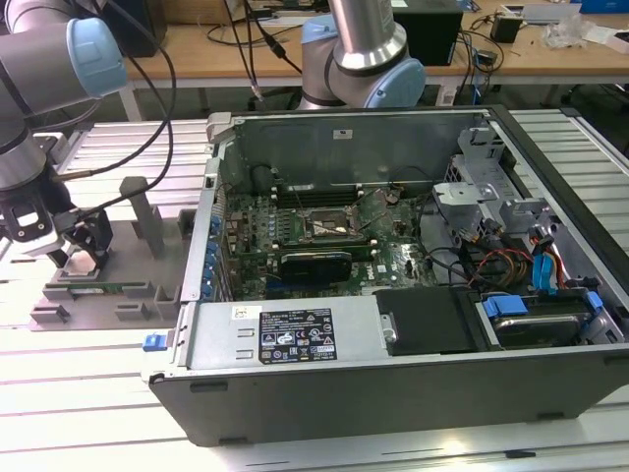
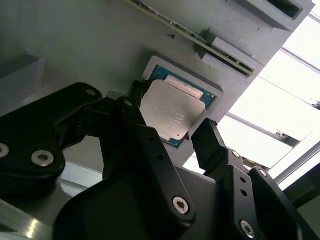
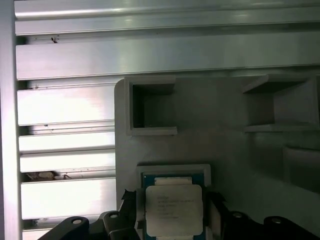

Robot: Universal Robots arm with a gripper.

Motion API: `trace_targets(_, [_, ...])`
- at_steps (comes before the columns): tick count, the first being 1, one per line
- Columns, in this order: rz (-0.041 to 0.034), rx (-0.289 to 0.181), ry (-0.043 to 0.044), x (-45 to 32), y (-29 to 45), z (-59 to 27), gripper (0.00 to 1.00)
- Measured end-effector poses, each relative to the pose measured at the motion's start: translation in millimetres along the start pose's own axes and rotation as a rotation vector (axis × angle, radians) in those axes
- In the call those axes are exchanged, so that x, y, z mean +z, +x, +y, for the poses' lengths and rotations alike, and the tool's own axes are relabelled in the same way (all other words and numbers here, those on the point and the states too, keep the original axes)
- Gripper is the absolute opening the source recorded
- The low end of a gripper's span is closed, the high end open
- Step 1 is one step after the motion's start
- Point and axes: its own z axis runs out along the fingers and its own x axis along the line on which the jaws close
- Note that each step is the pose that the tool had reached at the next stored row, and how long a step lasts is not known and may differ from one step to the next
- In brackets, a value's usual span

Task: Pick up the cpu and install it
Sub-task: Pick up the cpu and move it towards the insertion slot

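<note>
One cpu (image 2: 170,112), one gripper (image 1: 84,254), one grey tray (image 1: 108,295).
The gripper straddles the cpu; it does not clamp it.

Exterior view looks evenly lit to us: soft room light, nothing harsh. The pale slatted desk (image 1: 79,393) comes out bright, nearly washed out, while the inside of the computer case (image 1: 226,339) sits in its own shade. In the second wrist view the slats blow out to pure white, and the black fingers (image 2: 145,140) lose almost all detail, with just glints on the screws. The cpu (image 2: 172,112) lid catches a dull sheen in both wrist views. The first wrist view has streaky glare along the slats. Light is probably coming from above.
</note>
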Motion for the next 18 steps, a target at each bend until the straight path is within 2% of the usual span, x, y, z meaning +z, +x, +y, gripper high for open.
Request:
trace_targets(14, [0.0001, 0.000, 0.0001, 0.0, 0.1, 0.5, 0.66])
trace_targets(15, [0.0001, 0.000, 0.0001, 0.0, 0.1, 0.5, 0.58])
trace_targets(18, [0.0003, 0.000, 0.0001, -0.1, 0.1, 0.5, 0.56])
